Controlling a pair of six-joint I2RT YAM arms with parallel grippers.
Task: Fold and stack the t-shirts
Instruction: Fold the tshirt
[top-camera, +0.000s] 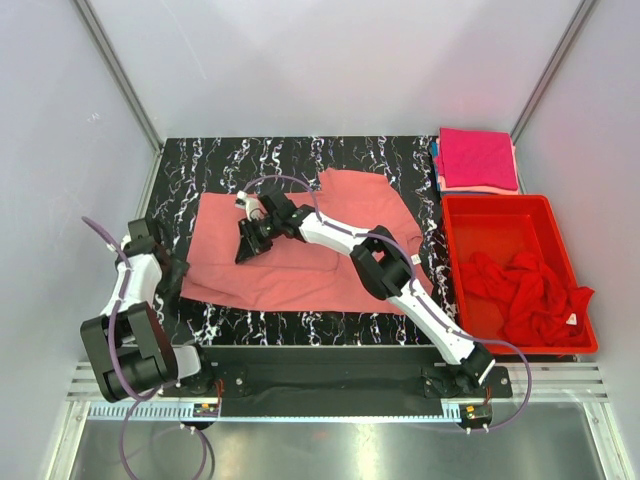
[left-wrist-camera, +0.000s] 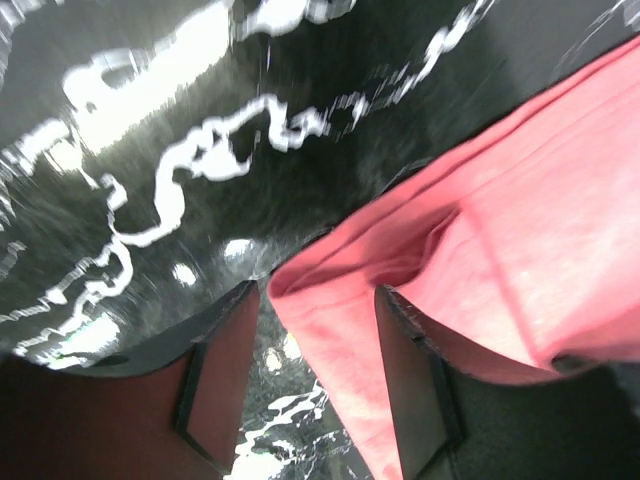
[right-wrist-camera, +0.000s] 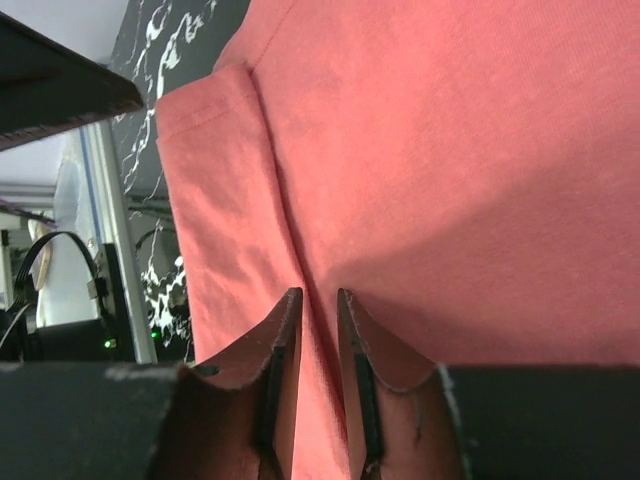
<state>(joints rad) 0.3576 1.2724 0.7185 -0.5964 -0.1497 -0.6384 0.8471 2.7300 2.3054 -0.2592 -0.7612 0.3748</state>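
While one magenta shirt (top-camera: 476, 158) sits folded behind the bin (top-camera: 497, 205), the salmon shirt (top-camera: 300, 270) left of the bin looks partly folded, left claw (left-wrist-camera: 318, 300) open astride its corner, right claw (right-wrist-camera: 318, 300) narrowed over a crease, grip unclear; red shirts (top-camera: 525, 295) wait crumpled inside the bin.
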